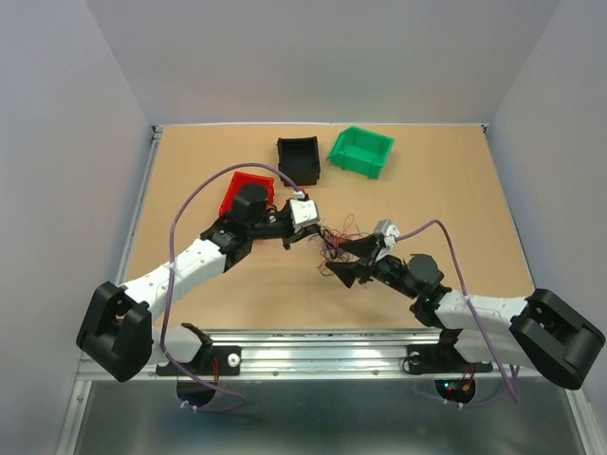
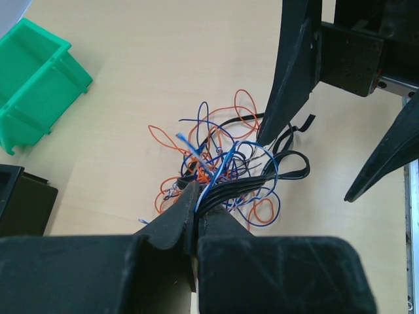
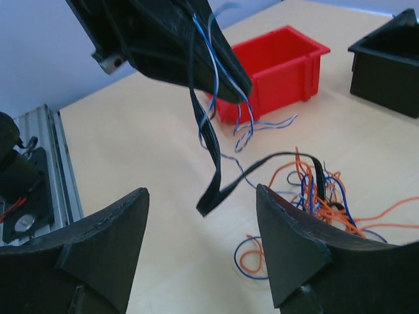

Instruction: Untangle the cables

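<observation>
The cables lie as a tangle of thin orange, blue and black wires at the table's middle, also in the left wrist view. My left gripper is shut on a flat black ribbon cable and a blue-white wire from that tangle. In the top view the left gripper sits at the tangle's left edge. My right gripper is open and empty, with the hanging bend of the black ribbon cable between and just beyond its fingertips. In the top view the right gripper is at the tangle's lower right edge.
A red bin lies partly under the left arm, and shows in the right wrist view. A black bin and a green bin stand at the back. The aluminium rail runs along the near edge.
</observation>
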Controlling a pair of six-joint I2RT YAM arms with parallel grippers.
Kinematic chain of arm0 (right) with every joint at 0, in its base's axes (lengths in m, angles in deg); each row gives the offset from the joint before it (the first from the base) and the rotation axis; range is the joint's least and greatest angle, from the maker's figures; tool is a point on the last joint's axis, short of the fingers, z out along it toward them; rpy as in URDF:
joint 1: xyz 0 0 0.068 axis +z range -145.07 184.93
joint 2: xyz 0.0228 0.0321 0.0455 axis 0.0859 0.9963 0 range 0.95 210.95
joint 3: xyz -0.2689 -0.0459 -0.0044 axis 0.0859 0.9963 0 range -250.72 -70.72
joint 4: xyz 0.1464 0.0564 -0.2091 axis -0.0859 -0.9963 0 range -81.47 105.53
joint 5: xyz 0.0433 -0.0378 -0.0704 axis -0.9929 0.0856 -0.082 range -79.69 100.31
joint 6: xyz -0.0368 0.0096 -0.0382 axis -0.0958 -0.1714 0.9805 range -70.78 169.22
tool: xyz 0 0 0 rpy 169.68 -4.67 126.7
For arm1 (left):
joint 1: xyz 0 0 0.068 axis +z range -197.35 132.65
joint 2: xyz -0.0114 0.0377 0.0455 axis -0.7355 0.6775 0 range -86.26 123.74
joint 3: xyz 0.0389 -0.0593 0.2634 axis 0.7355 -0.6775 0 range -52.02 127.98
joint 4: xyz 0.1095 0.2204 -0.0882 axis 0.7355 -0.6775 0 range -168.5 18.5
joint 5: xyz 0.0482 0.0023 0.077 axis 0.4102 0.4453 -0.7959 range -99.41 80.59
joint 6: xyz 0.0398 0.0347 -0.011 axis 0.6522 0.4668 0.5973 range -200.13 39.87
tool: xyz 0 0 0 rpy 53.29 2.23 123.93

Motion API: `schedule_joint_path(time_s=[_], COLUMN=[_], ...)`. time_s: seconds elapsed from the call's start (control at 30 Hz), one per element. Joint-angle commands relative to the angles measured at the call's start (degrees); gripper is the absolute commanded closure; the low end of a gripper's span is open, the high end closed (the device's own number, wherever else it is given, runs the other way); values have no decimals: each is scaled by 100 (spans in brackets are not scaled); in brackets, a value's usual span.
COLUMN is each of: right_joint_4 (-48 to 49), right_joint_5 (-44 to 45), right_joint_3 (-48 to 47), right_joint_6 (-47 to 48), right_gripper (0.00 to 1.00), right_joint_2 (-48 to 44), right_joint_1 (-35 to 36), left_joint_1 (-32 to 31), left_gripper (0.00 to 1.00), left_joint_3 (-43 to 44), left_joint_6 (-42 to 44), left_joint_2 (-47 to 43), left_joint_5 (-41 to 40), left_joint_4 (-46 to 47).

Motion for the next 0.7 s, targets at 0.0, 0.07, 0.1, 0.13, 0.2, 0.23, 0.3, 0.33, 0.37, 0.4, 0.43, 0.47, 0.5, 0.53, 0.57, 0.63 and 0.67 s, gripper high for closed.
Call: schedule_joint_path(time_s=[0.0,0.07,0.1,0.13,0.2,0.23,0.3,0.33,0.37,0.4,0.43,0.47,0.5,0.53,0.57,0.63,0.67], right_joint_4=[670,670,670,670,670,670,661,661,653,653,653,592,539,338,197,-293,-436], right_joint_5=[-87,-139,-157,-122,-52,-34,80,141,194,299,369,431,501,598,651,774,792], right_joint_3=[-461,-540,-584,-646,-664,-655,-629,-576,-550,-515,-480,-453,-435,-453,-514,-637,-698], right_joint_6=[146,138,112,85,85,85,67,50,41,24,15,-3,-38,-38,-47,-47,-38], right_gripper=[31,42,48,54,67,70,82,90,94,98,99,99,99,99,100,99,99], right_joint_2=[158,333,387,448,528,528,449,414,361,257,195,133,63,-95,-166,-367,-412], right_joint_1=[67,67,67,58,58,67,67,67,58,58,67,67,67,67,67,67,58], left_joint_1=[-50,-59,-59,-59,-51,-59,-59,-51,-59,-59,-59,-51,-59,-51,-50,-59,-51], left_gripper=[92,92,92,92,92,92,92,92,92,92,91,88,71,63,55,37,32], left_joint_3=[282,283,283,283,283,274,230,204,177,151,90,54,19,-68,-121,-323,-402], left_joint_6=[141,159,167,176,176,168,150,150,133,115,132,132,132,132,124,97,80], left_joint_2=[-9,-18,-27,-35,-70,-123,-202,-281,-325,-378,-465,-510,-554,-650,-703,-922,-1010], left_joint_5=[-26,-43,-44,-61,-114,-157,-175,-201,-219,-245,-281,-359,-421,-561,-623,-755,-773], left_joint_4=[-36,-45,-45,-54,-54,-45,-10,7,42,112,148,183,270,341,411,657,745])
